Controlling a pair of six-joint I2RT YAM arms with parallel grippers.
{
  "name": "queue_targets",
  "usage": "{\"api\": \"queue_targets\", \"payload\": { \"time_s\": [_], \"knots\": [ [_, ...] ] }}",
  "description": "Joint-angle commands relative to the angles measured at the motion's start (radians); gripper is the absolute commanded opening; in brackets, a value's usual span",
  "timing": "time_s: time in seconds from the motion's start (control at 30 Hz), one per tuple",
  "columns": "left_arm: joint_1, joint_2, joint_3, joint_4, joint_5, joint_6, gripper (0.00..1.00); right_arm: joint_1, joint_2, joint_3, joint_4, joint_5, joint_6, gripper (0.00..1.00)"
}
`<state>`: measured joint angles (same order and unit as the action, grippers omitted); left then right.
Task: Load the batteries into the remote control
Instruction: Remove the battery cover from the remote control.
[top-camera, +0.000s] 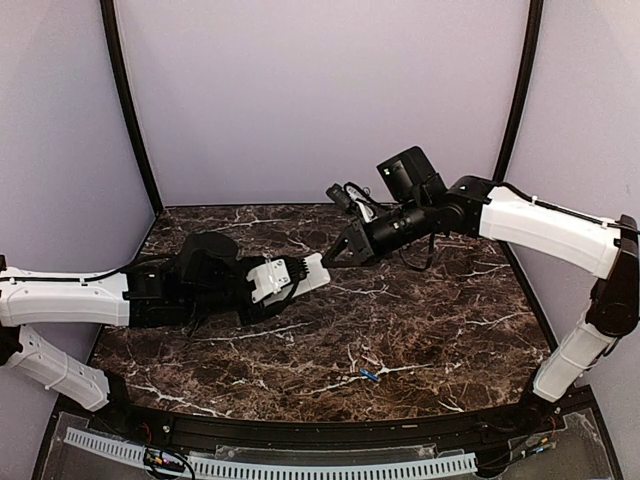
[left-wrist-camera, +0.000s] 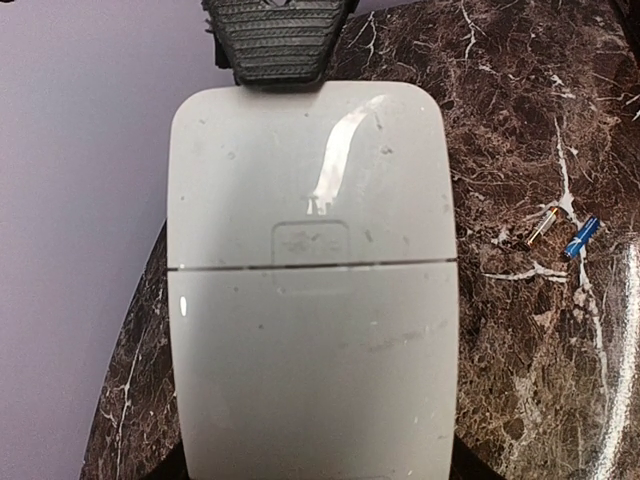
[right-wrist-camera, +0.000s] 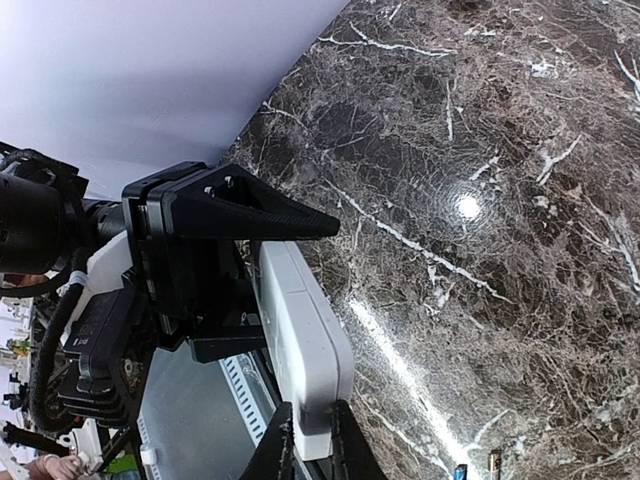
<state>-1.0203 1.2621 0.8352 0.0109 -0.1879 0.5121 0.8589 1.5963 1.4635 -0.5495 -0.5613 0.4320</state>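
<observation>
The white remote control (top-camera: 303, 274) is held off the table by my left gripper, plain back toward the left wrist camera (left-wrist-camera: 312, 300), with a cover seam across it. My left gripper (top-camera: 262, 280) is shut on its near end. My right gripper (right-wrist-camera: 312, 452) is at the remote's far end, slightly open and not gripping it; one ribbed pad (left-wrist-camera: 280, 38) shows in the left wrist view. Two batteries (left-wrist-camera: 580, 237) lie side by side on the marble, also seen in the top view (top-camera: 368, 376) and in the right wrist view (right-wrist-camera: 460, 470), apart from both grippers.
The table is dark brown marble (top-camera: 450, 330) with pale walls behind and at the sides. A black rail and a white slotted strip (top-camera: 300, 465) run along the near edge. The left gripper's black body (right-wrist-camera: 200, 250) sits close beside the remote.
</observation>
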Motion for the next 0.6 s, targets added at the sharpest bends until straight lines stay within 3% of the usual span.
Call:
{"api": "queue_targets", "payload": {
  "time_s": [0.0,0.37,0.57],
  "knots": [
    [0.009,0.016,0.025,-0.004,0.000,-0.008,0.00,0.019,0.002,-0.010,0.088,-0.104,0.004,0.14],
    [0.011,0.017,0.027,-0.001,0.003,-0.009,0.00,0.021,0.039,-0.014,0.087,-0.087,0.002,0.17],
    [0.012,0.010,0.024,0.002,0.009,-0.008,0.00,0.021,0.076,0.040,-0.042,0.107,-0.021,0.39]
  ]
}}
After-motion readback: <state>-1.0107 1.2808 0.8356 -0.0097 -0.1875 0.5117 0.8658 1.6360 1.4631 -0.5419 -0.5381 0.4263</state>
